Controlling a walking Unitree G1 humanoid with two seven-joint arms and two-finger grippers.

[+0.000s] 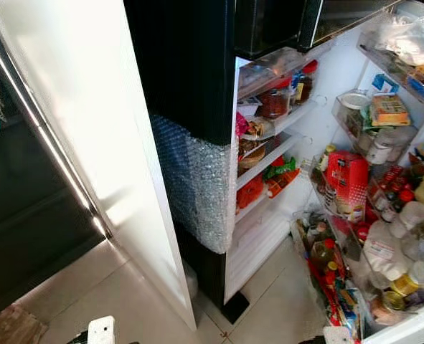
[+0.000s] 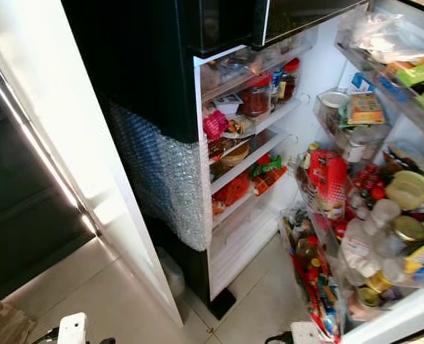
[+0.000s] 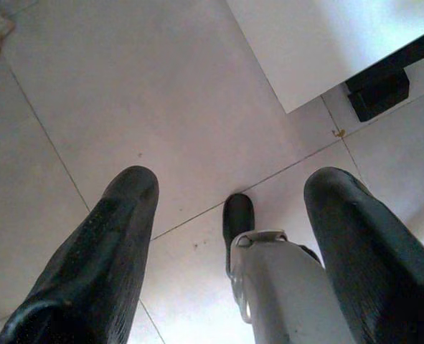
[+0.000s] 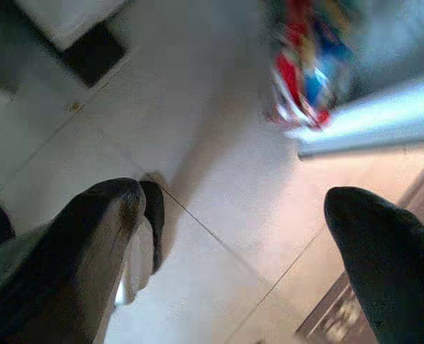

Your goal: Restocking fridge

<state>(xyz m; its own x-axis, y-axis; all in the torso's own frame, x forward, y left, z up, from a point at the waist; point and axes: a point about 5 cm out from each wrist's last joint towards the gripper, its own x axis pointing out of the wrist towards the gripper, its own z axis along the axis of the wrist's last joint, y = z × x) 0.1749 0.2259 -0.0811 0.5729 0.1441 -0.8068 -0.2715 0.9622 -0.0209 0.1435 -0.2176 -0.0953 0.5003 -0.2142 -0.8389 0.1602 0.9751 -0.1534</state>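
The open black fridge with crowded white shelves (image 1: 269, 154) stands ahead and rightward, nearer the empty, wide-spread right gripper (image 4: 233, 215); left gripper (image 3: 229, 208) likewise gapes empty.

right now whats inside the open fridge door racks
The white fridge door racks hold a tall red carton, a white-capped clear plastic bottle, red-capped bottles and jars, tightly packed. What sits behind the front row is covered.
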